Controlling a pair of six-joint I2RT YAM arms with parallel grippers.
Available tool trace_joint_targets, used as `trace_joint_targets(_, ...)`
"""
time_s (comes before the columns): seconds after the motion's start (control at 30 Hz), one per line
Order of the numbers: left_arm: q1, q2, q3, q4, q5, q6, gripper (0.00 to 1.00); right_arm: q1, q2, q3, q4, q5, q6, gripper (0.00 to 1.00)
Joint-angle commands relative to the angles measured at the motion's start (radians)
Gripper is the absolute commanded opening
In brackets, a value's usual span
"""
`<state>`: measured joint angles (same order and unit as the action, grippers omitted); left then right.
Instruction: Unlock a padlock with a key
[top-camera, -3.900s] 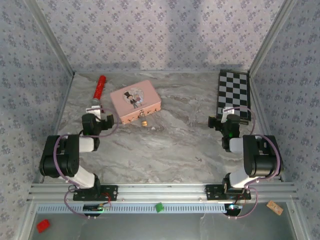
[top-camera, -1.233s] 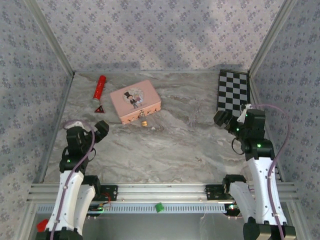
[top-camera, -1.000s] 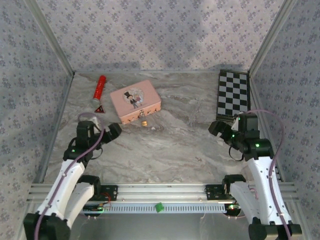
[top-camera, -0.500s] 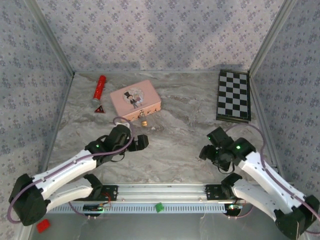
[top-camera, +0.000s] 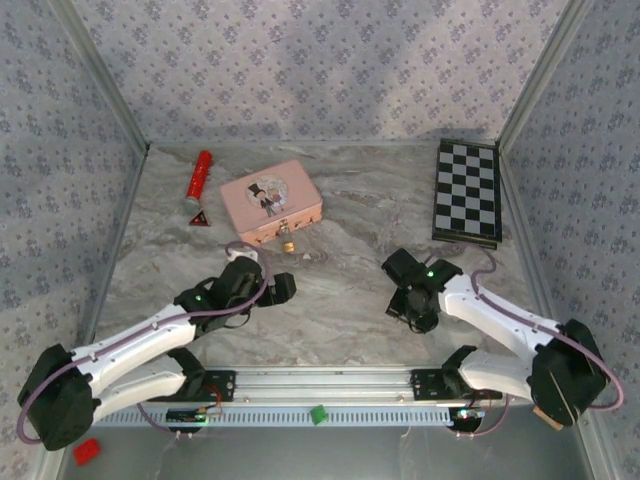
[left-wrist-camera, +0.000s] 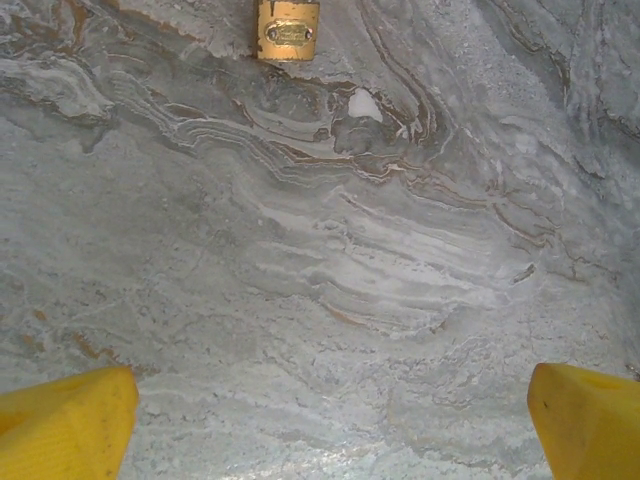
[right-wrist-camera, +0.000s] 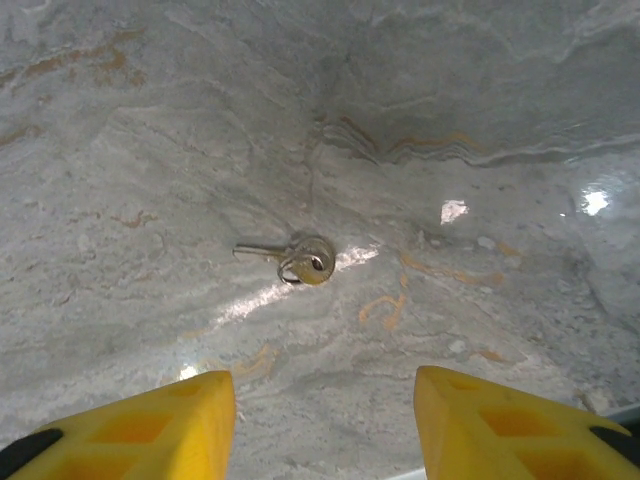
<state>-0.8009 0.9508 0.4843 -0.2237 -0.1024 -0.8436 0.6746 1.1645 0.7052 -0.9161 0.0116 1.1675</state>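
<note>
The tiny brass padlock (top-camera: 288, 245) lies on the marble table just in front of the pink tin (top-camera: 270, 203). In the left wrist view the padlock (left-wrist-camera: 287, 28) sits at the top edge, well ahead of my left gripper (left-wrist-camera: 330, 435), whose yellow fingers (left-wrist-camera: 65, 425) stand wide apart over bare table. From above, my left gripper (top-camera: 278, 290) is short of the padlock. A small silvery key (right-wrist-camera: 300, 260) on a ring lies flat ahead of my right gripper (right-wrist-camera: 325, 435), open, its fingers (right-wrist-camera: 520, 425) on either side and nearer than the key. My right gripper (top-camera: 403, 290) hovers over the front of the table, right of the middle.
A red cylinder (top-camera: 200, 175) and a red triangle (top-camera: 198, 217) lie at the back left. A checkerboard (top-camera: 467, 190) lies at the back right. A green block (top-camera: 319, 413) and a red block (top-camera: 86, 450) sit below the rail.
Both arms have unfolded from their sides and reached inward. The left gripper came toward the padlock; the right gripper came toward the front edge and a little left.
</note>
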Motion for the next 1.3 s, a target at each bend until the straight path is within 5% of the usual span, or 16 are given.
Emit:
trace_joint_targets(0.0,-0.007,-0.023,-0.002,0.016,-0.029,-0.002,1.00,-0.003,0.072,0.027,0.040,0.007,0.012,0.49)
trace_joint_targets(0.5,-0.006,-0.023,-0.012,0.012,-0.054,0.010,1.00,-0.004,0.236,0.054,0.054,0.024,-0.019,0.30)
trace_joint_targets(1.27,-0.007,0.005,-0.010,0.021,-0.039,0.009,1.00,-0.007,0.276,0.002,0.091,0.048,-0.028,0.24)
